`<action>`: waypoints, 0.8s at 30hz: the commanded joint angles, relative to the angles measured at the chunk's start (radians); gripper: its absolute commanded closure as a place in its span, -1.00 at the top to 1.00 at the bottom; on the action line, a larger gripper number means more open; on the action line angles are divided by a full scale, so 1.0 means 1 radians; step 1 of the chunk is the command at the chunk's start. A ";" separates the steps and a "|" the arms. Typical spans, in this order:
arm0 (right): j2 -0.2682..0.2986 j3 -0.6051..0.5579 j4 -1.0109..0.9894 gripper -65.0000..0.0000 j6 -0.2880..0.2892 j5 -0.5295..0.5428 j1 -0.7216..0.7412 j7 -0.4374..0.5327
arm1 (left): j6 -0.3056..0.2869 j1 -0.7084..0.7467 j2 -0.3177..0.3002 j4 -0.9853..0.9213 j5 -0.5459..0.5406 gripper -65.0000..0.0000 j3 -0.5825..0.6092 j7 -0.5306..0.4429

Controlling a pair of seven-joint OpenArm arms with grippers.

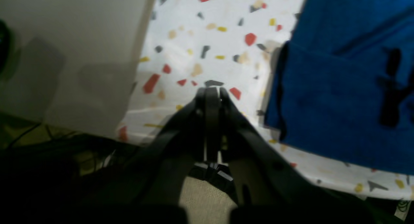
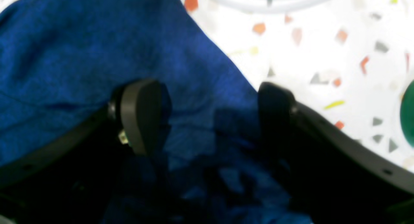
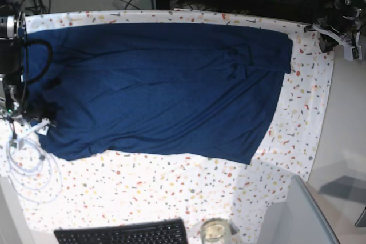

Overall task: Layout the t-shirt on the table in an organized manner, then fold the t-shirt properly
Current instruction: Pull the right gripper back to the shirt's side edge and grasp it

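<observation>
The t-shirt (image 3: 160,90) lies spread across the worktop (image 3: 171,198), filling most of its far half, so the layout step looks about done & folding is prob. what's left. The right tool (image 2: 207,117) sits low over one end of the shirt w/ its jaws wide apart, cloth running under & between them but nothing pinched. That reads as either a fresh let-go or a line-up for a pinch at the edge; can't tell which. The shirt's edge passes just by the tool's outer jaw, bare speckled worktop beyond it. The left tool (image 1: 212,97) is pressed fully shut on nothing, parked off the opposite end near the worktop's corner, shirt well to one side of its tip & not touching. Prob. held clear so it doesn't drag the fabric. Shirt itself: plain dark blue, no print, soft knit. Mostly flat w/ shallow diagonal creases over the body, a folded-over flap w/ small puckers at the end nearer the left tool, and the near hem wavy, not straight. The sleeve by the right tool is partly hidden by the arm. White cable coil (image 3: 28,167) lies beside that tool, off the cloth.
</observation>
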 commanded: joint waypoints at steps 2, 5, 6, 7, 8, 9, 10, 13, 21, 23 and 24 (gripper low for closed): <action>0.016 0.000 0.003 0.35 -0.009 0.000 0.012 -0.011 | 0.003 0.003 -0.013 0.015 -0.011 -1.00 -0.007 -0.021; 0.018 0.005 0.009 0.29 -0.009 0.000 0.008 -0.011 | 0.003 0.003 -0.013 0.015 -0.011 -1.00 -0.007 -0.021; 0.018 0.005 0.012 0.17 -0.007 0.002 -0.003 -0.011 | 0.003 0.003 -0.013 0.015 -0.011 -1.00 -0.007 -0.021; 0.019 0.005 0.021 0.03 -0.007 0.004 -0.008 -0.010 | 0.003 0.003 -0.013 0.015 -0.011 -1.00 -0.007 -0.021; 0.019 0.005 0.038 -0.15 -0.007 0.004 -0.015 -0.010 | 0.003 0.003 -0.013 0.015 -0.011 -1.00 -0.007 -0.021; 0.016 0.005 0.063 -0.39 -0.007 0.004 -0.023 -0.010 | 0.003 0.003 -0.013 0.015 -0.011 -1.00 -0.007 -0.021; 0.016 0.006 0.083 -0.60 -0.007 0.007 -0.035 -0.011 | 0.003 0.003 -0.013 0.015 -0.011 -1.00 -0.007 -0.021; 0.016 0.006 0.159 -1.00 -0.007 0.007 -0.070 -0.011 | 0.003 0.003 -0.013 0.015 -0.011 -1.00 -0.007 -0.021; 0.014 0.008 0.380 -1.00 -0.007 0.008 -0.158 -0.085 | 0.003 0.003 -0.013 0.015 -0.011 -1.00 -0.007 -0.020; 0.014 0.008 0.440 -1.00 -0.007 0.008 -0.178 -0.108 | 0.003 0.003 -0.013 0.015 -0.011 -1.00 -0.007 -0.020; 0.014 0.008 0.466 -1.00 -0.007 0.008 -0.190 -0.117 | 0.003 0.003 -0.013 0.015 -0.011 -1.00 -0.007 -0.020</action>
